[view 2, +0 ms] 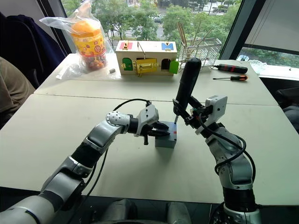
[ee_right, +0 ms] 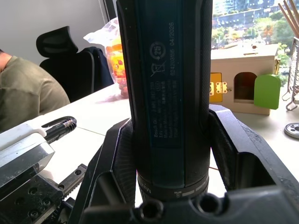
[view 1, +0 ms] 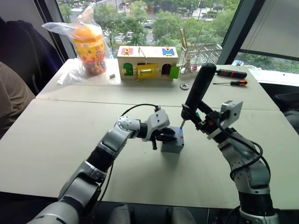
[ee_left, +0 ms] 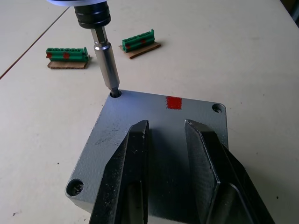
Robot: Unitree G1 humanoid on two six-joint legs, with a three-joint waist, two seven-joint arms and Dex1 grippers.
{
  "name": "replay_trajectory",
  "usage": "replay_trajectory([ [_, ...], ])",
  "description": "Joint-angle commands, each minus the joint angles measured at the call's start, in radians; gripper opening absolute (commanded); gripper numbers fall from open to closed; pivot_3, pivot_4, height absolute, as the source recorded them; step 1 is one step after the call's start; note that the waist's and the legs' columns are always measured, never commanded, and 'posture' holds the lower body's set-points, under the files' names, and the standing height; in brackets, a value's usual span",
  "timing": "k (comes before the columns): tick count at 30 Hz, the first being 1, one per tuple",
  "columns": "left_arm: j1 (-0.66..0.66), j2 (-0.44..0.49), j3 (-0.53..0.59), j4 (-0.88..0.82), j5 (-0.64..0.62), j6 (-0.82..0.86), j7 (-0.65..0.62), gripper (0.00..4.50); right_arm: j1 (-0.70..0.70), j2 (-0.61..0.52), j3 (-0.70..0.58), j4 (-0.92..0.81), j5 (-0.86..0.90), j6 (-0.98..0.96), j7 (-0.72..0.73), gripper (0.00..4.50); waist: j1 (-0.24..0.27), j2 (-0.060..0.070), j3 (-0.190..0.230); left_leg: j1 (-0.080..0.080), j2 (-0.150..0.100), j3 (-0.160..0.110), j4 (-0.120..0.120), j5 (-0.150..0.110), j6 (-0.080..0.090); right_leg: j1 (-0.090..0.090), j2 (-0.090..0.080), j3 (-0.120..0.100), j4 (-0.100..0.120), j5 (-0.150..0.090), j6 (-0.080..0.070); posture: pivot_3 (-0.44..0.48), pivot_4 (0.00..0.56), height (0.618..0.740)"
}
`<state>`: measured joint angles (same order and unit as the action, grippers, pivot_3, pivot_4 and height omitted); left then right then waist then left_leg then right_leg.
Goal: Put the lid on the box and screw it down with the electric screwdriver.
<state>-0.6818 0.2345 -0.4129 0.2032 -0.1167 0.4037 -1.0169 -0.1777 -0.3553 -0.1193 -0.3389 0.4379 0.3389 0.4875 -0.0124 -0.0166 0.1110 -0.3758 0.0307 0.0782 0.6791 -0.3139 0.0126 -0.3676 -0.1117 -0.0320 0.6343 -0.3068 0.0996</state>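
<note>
Left claw (view 1: 164, 136): its two black fingers (ee_left: 125, 177) were parted a little and lay flat on top of the lid (ee_left: 154, 140), pressing on it rather than gripping anything.
Right claw (ee_right: 173, 158): closed around the thick black body of the electric screwdriver (view 1: 198, 88), one finger on each side of it.
Electric screwdriver: held upright with a slight tilt, bit (ee_left: 106, 63) pointing down, its tip sitting in a corner screw hole of the lid.
Lid: already seated on the box (view 1: 172, 144), a small red mark on its top near one edge; three corner holes could be seen, one of them taken by the bit.
Box: one, standing on the near desk (view 1: 56, 140) between the two arms.
Green terminal blocks (ee_left: 67, 53): two, lying on the desk beyond the box, apart from each other.
Far desk (view 1: 140, 91): one wooden box with coloured doors (view 1: 147, 62), one bagged orange jar (view 1: 88, 44), one wire rack (view 2: 198, 49), one washer (view 1: 184, 86).
Hand screwdrivers: two, the black-and-red one (view 1: 231, 73) and the orange-handled one (view 1: 231, 83), lying side by side at the far right.
Person: a sleeve (ee_right: 28, 98) at the left edge, beside a dark chair (ee_right: 70, 60).
</note>
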Motion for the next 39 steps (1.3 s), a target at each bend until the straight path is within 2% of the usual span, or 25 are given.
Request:
replay_trajectory([
  [1,0.014,-0.004,0.022,0.016,0.004,0.000,0.031,1.20,-0.019,-0.026,-0.028,-0.008,0.039,0.112,-0.033,1.83,0.000,0.002,0.002,0.000,0.000,0.000,0.000,0.000,0.000,0.000,-0.001,0.000,0.000,0.000,0.000,0.000,0.150,0.708],
  [4,0.008,-0.001,0.060,-0.034,-0.023,0.018,0.042,1.20,-0.131,-0.035,-0.118,-0.071,0.135,0.210,-0.126,1.83,0.000,0.008,0.009,-0.008,-0.002,0.001,0.000,0.000,0.000,-0.004,-0.003,-0.001,0.000,0.001,0.000,0.000,0.150,0.708],
  [6,0.004,-0.001,0.091,-0.079,-0.056,0.052,0.042,1.20,-0.218,-0.062,-0.177,-0.102,0.209,0.309,-0.193,1.83,0.000,0.015,0.016,-0.019,-0.003,0.001,0.002,0.001,0.000,-0.014,-0.004,-0.001,0.001,0.003,0.003,0.000,0.150,0.708],
  [8,-0.002,-0.002,0.144,-0.148,-0.123,0.114,0.045,1.20,-0.346,-0.118,-0.255,-0.123,0.385,0.464,-0.263,1.83,0.000,0.021,0.026,-0.032,-0.005,0.001,0.005,0.004,-0.004,-0.028,-0.005,-0.001,0.006,0.006,0.008,0.000,0.150,0.708],
  [10,-0.010,-0.006,0.182,-0.191,-0.165,0.152,0.057,1.20,-0.433,-0.175,-0.298,-0.125,0.488,0.562,-0.299,1.83,0.003,0.025,0.035,-0.041,-0.007,0.003,0.007,0.008,-0.006,-0.040,-0.007,-0.002,0.013,0.008,0.012,0.000,0.150,0.708],
  [12,-0.033,-0.010,0.229,-0.232,-0.215,0.194,0.074,1.20,-0.540,-0.227,-0.336,-0.077,0.577,0.648,-0.353,1.83,0.002,0.025,0.037,-0.053,-0.007,0.002,0.008,0.011,-0.007,-0.052,-0.007,-0.005,0.015,0.008,0.013,0.000,0.150,0.708],
  [16,-0.079,0.005,0.277,-0.298,-0.267,0.246,0.098,1.20,-0.671,-0.309,-0.385,0.034,0.646,0.739,-0.418,1.83,0.003,0.021,0.040,-0.053,-0.007,0.002,0.005,0.011,-0.007,-0.052,-0.002,-0.011,0.017,0.008,0.013,0.000,0.150,0.708],
  [19,-0.084,0.043,0.262,-0.354,-0.283,0.269,0.084,1.20,-0.634,-0.444,-0.374,0.114,0.608,0.841,-0.391,1.83,0.007,0.020,0.041,-0.051,-0.008,0.001,0.006,0.010,-0.006,-0.046,-0.002,-0.012,0.014,0.009,0.015,0.000,0.150,0.708],
  [21,-0.070,0.079,0.237,-0.400,-0.295,0.282,0.057,1.20,-0.563,-0.569,-0.360,0.176,0.568,0.921,-0.348,1.83,0.013,0.017,0.043,-0.050,-0.012,0.001,0.006,0.012,-0.002,-0.044,-0.006,-0.012,0.013,0.010,0.017,0.000,0.150,0.708],
  [27,-0.012,0.177,0.135,-0.515,-0.289,0.274,-0.016,1.20,-0.454,-0.816,-0.302,0.332,0.528,1.225,-0.246,1.83,0.024,0.021,0.047,-0.051,-0.016,0.003,0.010,0.012,0.003,-0.043,-0.010,-0.009,0.011,0.012,0.020,0.000,0.150,0.708],
  [33,0.044,0.182,0.081,-0.552,-0.308,0.284,-0.014,1.20,-0.274,-0.892,-0.288,0.471,0.464,1.259,-0.084,1.83,0.025,0.021,0.047,-0.049,-0.014,0.000,0.011,0.012,0.003,-0.042,-0.007,-0.010,0.012,0.012,0.020,0.000,0.150,0.708],
  [36,0.061,0.184,0.074,-0.526,-0.294,0.275,0.002,1.20,-0.201,-0.920,-0.221,0.519,0.421,1.209,0.011,1.83,0.024,0.022,0.047,-0.049,-0.014,0.000,0.015,0.010,0.007,-0.042,-0.007,-0.010,0.015,0.013,0.021,0.000,0.150,0.708],
  [39,0.072,0.189,0.082,-0.528,-0.303,0.283,0.011,1.20,-0.195,-0.924,-0.148,0.566,0.365,1.143,0.078,1.83,0.018,0.023,0.047,-0.049,-0.014,0.001,0.018,0.010,0.008,-0.041,-0.007,-0.008,0.015,0.014,0.023,0.000,0.150,0.708],
])
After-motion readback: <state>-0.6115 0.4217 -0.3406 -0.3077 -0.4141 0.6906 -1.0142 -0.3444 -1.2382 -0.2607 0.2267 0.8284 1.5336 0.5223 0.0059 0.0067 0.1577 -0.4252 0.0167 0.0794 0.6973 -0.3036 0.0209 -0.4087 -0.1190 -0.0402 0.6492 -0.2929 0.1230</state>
